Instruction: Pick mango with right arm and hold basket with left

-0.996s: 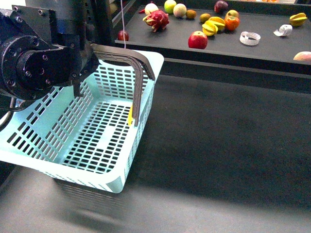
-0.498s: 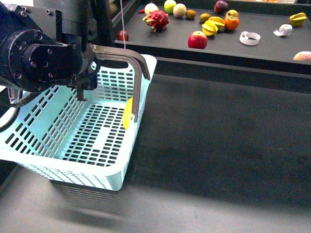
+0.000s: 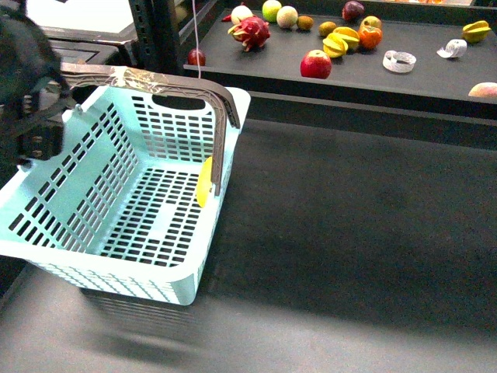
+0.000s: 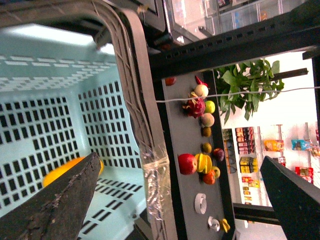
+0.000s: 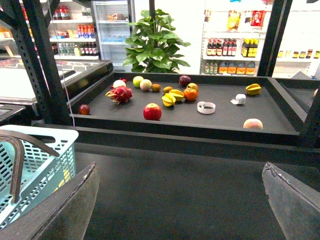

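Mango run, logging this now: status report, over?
Both grippers open, holding nothing. Mango already in the basket, against its side wall. Left gripper straddles the taped handle. Right gripper over bare table.

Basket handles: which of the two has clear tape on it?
The raised handle arching over the basket, taped near its top bend; the other handle is not clearly visible.

Pale aqua, yellow, grey-brown in front of me.
My basket point(image 3: 101, 210) is pale aqua with slotted walls; the mango point(image 3: 203, 183) inside is plain yellow; 1 grey-brown handle point(image 3: 221, 132) wears clear tape.
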`<state>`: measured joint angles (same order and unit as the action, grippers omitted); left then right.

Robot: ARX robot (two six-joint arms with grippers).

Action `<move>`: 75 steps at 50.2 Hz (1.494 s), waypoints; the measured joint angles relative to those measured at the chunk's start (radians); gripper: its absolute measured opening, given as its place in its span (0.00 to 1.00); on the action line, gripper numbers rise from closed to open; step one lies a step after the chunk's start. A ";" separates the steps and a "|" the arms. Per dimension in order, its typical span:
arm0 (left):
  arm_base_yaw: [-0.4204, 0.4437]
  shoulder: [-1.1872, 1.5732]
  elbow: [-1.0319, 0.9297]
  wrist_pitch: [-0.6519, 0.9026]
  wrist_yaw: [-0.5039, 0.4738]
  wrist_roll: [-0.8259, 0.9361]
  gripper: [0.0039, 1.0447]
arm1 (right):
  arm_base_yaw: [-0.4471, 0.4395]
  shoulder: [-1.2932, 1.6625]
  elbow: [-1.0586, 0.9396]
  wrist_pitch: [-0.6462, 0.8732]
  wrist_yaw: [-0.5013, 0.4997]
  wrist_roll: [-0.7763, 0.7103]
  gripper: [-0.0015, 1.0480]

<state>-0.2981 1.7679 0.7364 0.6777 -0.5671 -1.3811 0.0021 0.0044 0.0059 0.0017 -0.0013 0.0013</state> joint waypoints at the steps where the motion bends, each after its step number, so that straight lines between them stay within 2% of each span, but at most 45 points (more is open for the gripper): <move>1: 0.004 -0.020 -0.023 0.003 -0.004 0.012 0.92 | 0.000 0.000 0.000 0.000 0.000 0.000 0.92; 14: 0.087 -0.303 -0.315 -0.002 -0.050 0.084 0.92 | 0.000 0.000 0.000 0.000 0.000 0.000 0.92; 19: 0.090 -0.401 -0.343 -0.070 -0.062 0.114 0.92 | 0.000 0.000 0.000 0.000 0.000 0.000 0.92; 35: 0.095 -0.435 -0.353 -0.068 -0.047 0.155 0.92 | 0.000 0.000 0.000 0.000 0.000 0.000 0.92; 38: 0.135 -0.399 -0.416 0.146 0.145 0.345 0.82 | 0.000 0.000 0.000 0.000 0.000 0.000 0.92; 40: 0.154 -0.388 -0.468 0.281 0.290 0.535 0.75 | 0.000 0.000 0.000 0.000 0.000 0.000 0.92; 44: 0.177 -0.419 -0.534 0.423 0.435 0.860 0.62 | 0.000 0.000 0.000 0.000 0.000 0.000 0.92; 48: 0.191 -0.502 -0.571 0.420 0.468 1.155 0.46 | 0.000 0.000 0.000 0.000 0.000 0.000 0.92; 50: 0.200 -0.536 -0.589 0.404 0.473 1.223 0.39 | 0.000 0.000 0.000 0.000 0.000 0.000 0.92; 57: 0.224 -0.639 -0.639 0.334 0.495 1.327 0.15 | 0.000 0.000 0.000 0.000 0.000 0.000 0.92; 59: 0.253 -0.674 -0.650 0.311 0.550 1.341 0.08 | 0.000 0.000 0.000 0.000 0.000 0.000 0.92; 61: 0.274 -0.711 -0.661 0.288 0.561 1.349 0.01 | 0.000 0.000 0.000 0.000 0.000 0.000 0.92; 75: 0.295 -0.973 -0.713 0.084 0.567 1.365 0.02 | 0.000 0.000 0.000 0.000 0.000 0.000 0.92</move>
<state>-0.0029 0.7952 0.0235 0.7620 -0.0002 -0.0162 0.0021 0.0040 0.0059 0.0013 -0.0010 0.0013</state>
